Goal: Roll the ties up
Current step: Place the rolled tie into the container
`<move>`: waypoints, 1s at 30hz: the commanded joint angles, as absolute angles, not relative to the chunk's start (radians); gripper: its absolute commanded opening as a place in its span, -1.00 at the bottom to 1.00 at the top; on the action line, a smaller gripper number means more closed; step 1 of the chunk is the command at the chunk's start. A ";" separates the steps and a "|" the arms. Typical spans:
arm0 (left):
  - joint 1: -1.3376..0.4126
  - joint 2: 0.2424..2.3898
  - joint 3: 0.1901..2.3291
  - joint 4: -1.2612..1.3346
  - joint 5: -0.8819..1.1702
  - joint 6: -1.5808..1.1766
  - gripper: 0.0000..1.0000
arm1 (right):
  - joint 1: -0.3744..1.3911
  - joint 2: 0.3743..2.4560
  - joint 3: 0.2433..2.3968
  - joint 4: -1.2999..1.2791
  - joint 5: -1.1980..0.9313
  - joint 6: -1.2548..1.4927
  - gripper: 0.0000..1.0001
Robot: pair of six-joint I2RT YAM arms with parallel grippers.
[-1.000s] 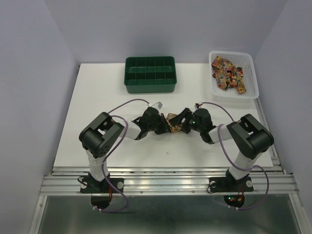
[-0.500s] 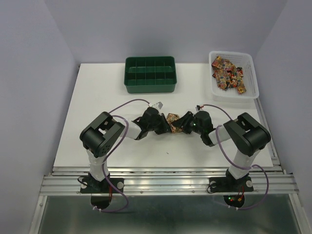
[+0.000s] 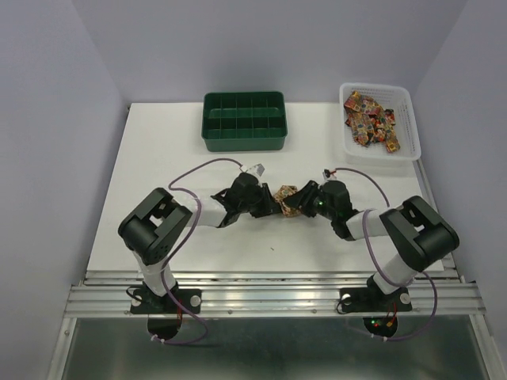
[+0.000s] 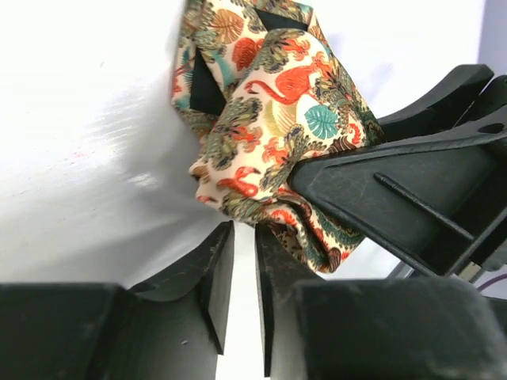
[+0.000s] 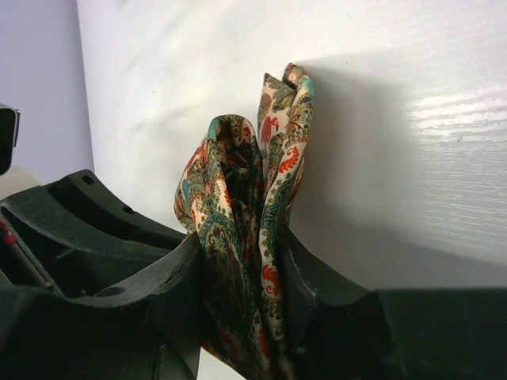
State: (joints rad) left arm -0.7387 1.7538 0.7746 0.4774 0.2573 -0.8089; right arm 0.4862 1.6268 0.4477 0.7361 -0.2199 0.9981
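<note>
From above, we see both arms meeting at the middle of the table [image 3: 158,158]. The left gripper [image 3: 272,205] and right gripper [image 3: 299,203] flank a bunched tie [image 3: 285,195], well apart from the green tray [image 3: 243,142] and the white basket [image 3: 410,127] holding more ties [image 3: 371,119].

In the left wrist view, the left gripper [image 4: 244,233] is parted by a narrow slit, with nothing between its fingers [image 4: 218,269]. The tie [image 4: 269,119] sits just past their tips.

In the right wrist view, the right gripper [image 5: 238,253] clamps the folded tie [image 5: 238,182], which rises above its fingers.
</note>
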 commanded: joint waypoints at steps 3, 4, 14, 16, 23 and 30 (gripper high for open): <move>-0.739 1.565 0.769 0.365 0.180 -0.752 -0.37 | 0.495 1.476 0.477 0.626 -0.094 0.921 -0.99; -0.738 1.549 0.769 0.350 0.157 -0.746 -0.37 | 0.497 1.464 0.483 0.617 -0.087 0.910 -0.99; -0.589 1.276 0.692 0.221 0.080 -0.681 -0.03 | 0.497 1.358 0.770 0.591 -0.006 0.379 -0.99; -0.545 1.244 0.706 0.190 0.065 -0.651 0.13 | 0.495 1.403 0.886 0.577 0.040 0.238 -0.99; -0.376 1.330 0.852 0.173 0.164 -0.620 0.32 | 0.476 1.610 1.121 0.663 -0.141 -0.168 -0.99; -0.250 1.535 1.066 0.167 0.216 -0.637 0.36 | 0.413 1.813 1.350 0.571 -0.287 -0.385 -0.99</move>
